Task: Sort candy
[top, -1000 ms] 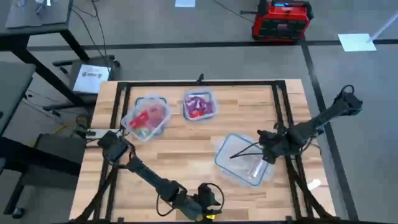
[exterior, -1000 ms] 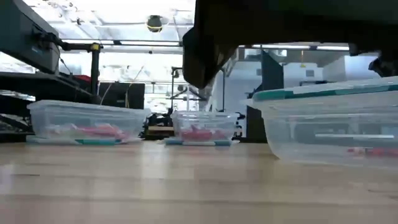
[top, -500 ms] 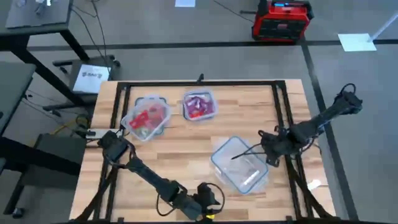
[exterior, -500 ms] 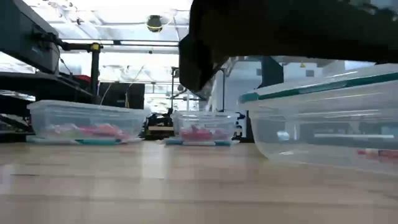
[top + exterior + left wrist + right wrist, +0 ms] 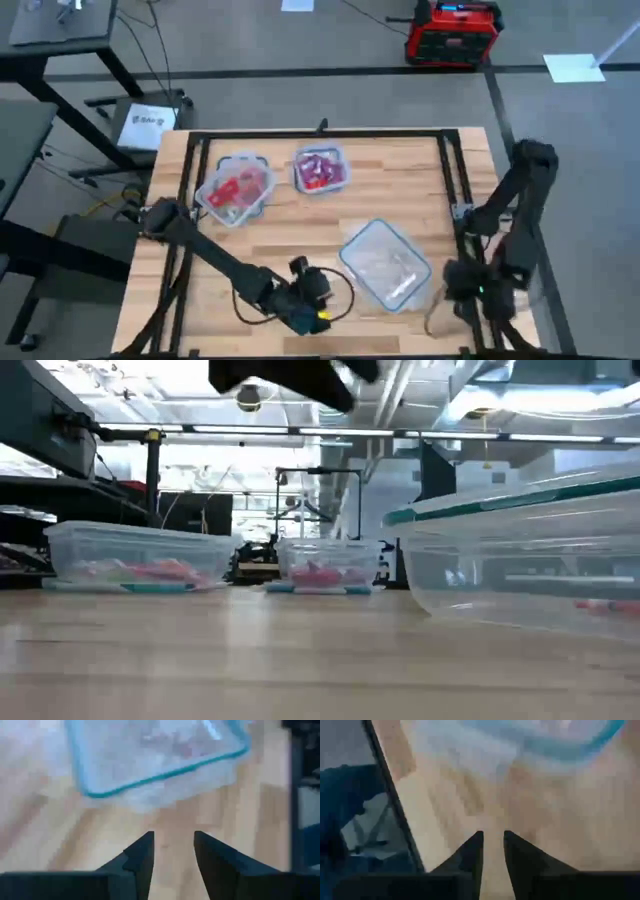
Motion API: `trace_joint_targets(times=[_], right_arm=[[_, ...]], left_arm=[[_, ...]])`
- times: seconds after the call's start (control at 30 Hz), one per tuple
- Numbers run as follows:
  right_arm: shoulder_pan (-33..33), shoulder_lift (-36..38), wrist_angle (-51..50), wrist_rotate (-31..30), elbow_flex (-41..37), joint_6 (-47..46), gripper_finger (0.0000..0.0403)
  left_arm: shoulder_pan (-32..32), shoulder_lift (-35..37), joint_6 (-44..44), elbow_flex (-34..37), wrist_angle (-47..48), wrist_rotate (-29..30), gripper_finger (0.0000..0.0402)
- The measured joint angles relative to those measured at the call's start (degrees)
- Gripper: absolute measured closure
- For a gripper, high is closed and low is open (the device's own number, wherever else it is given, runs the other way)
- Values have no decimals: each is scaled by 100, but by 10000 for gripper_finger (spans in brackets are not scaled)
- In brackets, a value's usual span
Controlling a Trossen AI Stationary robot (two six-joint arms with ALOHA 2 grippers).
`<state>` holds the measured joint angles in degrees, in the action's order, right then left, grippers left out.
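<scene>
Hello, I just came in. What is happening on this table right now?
A two-armed robot is sorting candy. Two tubs at the back hold it: red pieces on the left, magenta ones beside them. The big tub near the front looks almost empty. Neither gripper holds anything: the left gripper is open near the big tub, and the right gripper, slightly open, is by the table's right edge.

No text, label, brand or number can be read anywhere. A white sheet (image 5: 146, 126) on the floor beside the bench (image 5: 300, 240) carries dark marks, too small to make out. The red case (image 5: 452, 32) on the floor shows no legible lettering.
</scene>
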<state>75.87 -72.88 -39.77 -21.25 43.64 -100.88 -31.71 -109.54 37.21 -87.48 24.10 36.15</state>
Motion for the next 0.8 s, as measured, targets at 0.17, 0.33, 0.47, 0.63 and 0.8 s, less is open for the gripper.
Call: trace_joint_targets(times=[0.17,0.33,0.47,0.63,0.8], right_arm=[[266,-1313,1257,-586,41,-354,339],[116,-2253,1406,-750,369,72,339],[102,-2550,1047,-1489,546,-46,339],[-30,-2654,650,-2069,570,-12,339],[-138,-2660,656,-2065,566,236,339]], left_arm=[[405,-64,-463,0,-67,-302,277],[743,-121,-743,114,-174,-459,277],[890,-113,-897,224,-211,-472,277],[1122,-236,-1161,281,-271,-611,277],[1356,-208,-1531,268,-461,-809,277]])
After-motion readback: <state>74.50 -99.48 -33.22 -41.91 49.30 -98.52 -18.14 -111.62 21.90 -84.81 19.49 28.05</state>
